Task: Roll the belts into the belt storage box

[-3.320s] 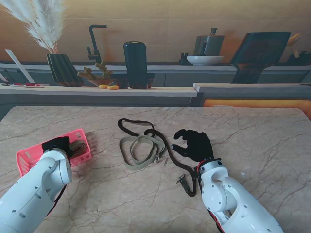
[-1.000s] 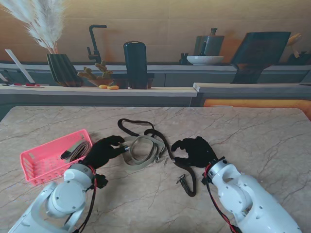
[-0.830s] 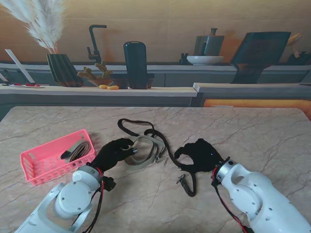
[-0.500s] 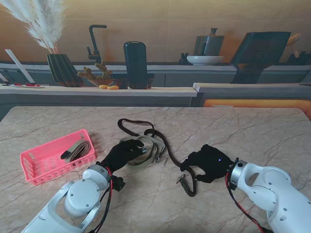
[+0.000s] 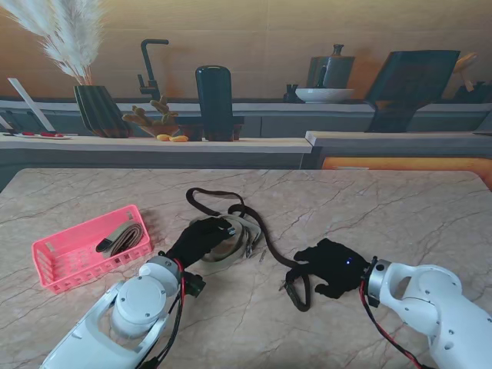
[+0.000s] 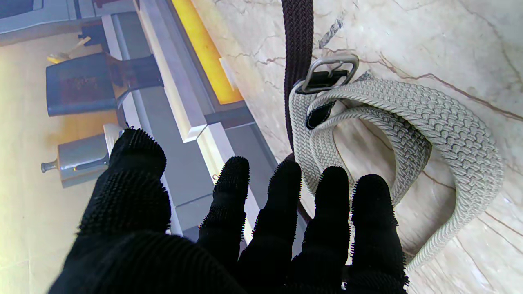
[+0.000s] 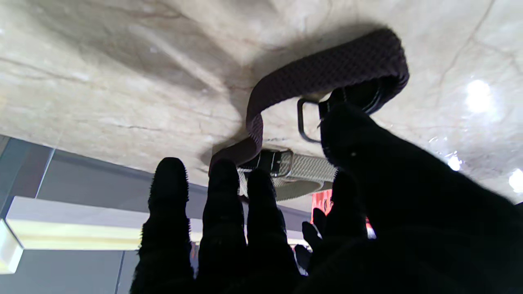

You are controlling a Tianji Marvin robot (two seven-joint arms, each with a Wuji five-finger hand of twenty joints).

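beige belt (image 6: 408, 118) beneath left fingers (image 6: 367, 204)

A marble table (image 5: 400, 207) fronts a grey counter (image 5: 154, 146) and tan wall (image 5: 261, 31).

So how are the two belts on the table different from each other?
The beige belt lies bunched in a loose loop under the left robot hand; the dark brown belt stretches out long, its near end by the right robot hand. Beige is pale, the other nearly black. Both look woven, with metal buckles.
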